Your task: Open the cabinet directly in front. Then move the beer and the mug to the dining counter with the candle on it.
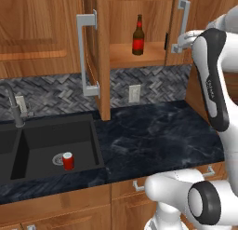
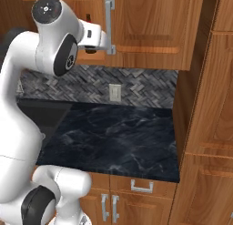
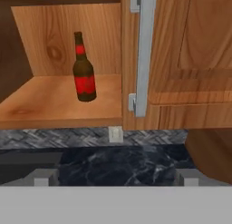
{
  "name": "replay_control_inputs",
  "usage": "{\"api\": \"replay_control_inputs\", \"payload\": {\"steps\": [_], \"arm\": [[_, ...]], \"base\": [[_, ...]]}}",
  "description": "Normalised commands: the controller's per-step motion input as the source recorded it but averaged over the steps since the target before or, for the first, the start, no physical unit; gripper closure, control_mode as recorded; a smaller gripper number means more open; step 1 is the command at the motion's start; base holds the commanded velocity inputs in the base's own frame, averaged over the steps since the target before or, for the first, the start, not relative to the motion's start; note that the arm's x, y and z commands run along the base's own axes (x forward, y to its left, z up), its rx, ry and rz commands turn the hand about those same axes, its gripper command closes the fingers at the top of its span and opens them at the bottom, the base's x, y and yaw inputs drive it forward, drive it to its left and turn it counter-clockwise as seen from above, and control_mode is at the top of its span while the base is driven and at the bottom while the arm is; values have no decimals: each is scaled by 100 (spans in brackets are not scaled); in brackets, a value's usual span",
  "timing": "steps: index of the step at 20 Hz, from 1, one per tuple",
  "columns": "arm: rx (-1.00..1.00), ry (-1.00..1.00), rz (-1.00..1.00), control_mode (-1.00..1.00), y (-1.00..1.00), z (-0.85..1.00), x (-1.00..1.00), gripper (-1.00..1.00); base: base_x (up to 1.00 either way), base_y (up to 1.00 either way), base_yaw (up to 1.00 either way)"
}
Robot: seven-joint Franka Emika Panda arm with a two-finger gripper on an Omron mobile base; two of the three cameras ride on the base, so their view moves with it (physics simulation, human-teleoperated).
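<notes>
My end effector (image 1: 179, 42) is up beside the lower end of the right door's silver bar handle (image 1: 182, 24), its jaws spread wide and gripping nothing. The cabinet (image 1: 104, 52) is reddish-brown wood with a visible grain and panelled doors; its left door (image 1: 103, 57) is swung out toward me edge-on, carrying a long square-section silver bar handle (image 1: 86, 57), while the right door (image 3: 181, 60) is closed or nearly so. Inside, the beer (image 3: 83, 70) stands upright on the smooth wooden shelf (image 3: 54, 103), a slim dark brown glass bottle with a red label and a red neck band, set toward the right part of the opening and well back from the shelf's front edge, with bare shelf to its left. Below, the table (image 1: 153, 136) has a glossy black marbled stone top, and a grey herringbone tile backsplash (image 1: 56, 91) with a pale outlet plate (image 1: 134, 93) runs behind it. To the left a matte black sink (image 1: 51, 145) is let into the stone, with a short red can (image 1: 68, 161) upright in the basin beside the drain and a dark faucet (image 1: 14, 105) at the rear. The stone between sink and right-hand tall wooden unit (image 2: 209, 105) lies bare.
</notes>
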Motion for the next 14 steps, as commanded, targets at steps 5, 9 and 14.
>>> {"api": "replay_control_inputs", "payload": {"steps": [5,9,14], "arm": [[-5,-7,-11,-100,-17,0,37,-100],[0,0,-7,-100,-7,0,45,-100],[0,0,-2,-100,-13,1,44,-100]], "base": [[0,0,0],[0,0,0],[0,0,0]]}}
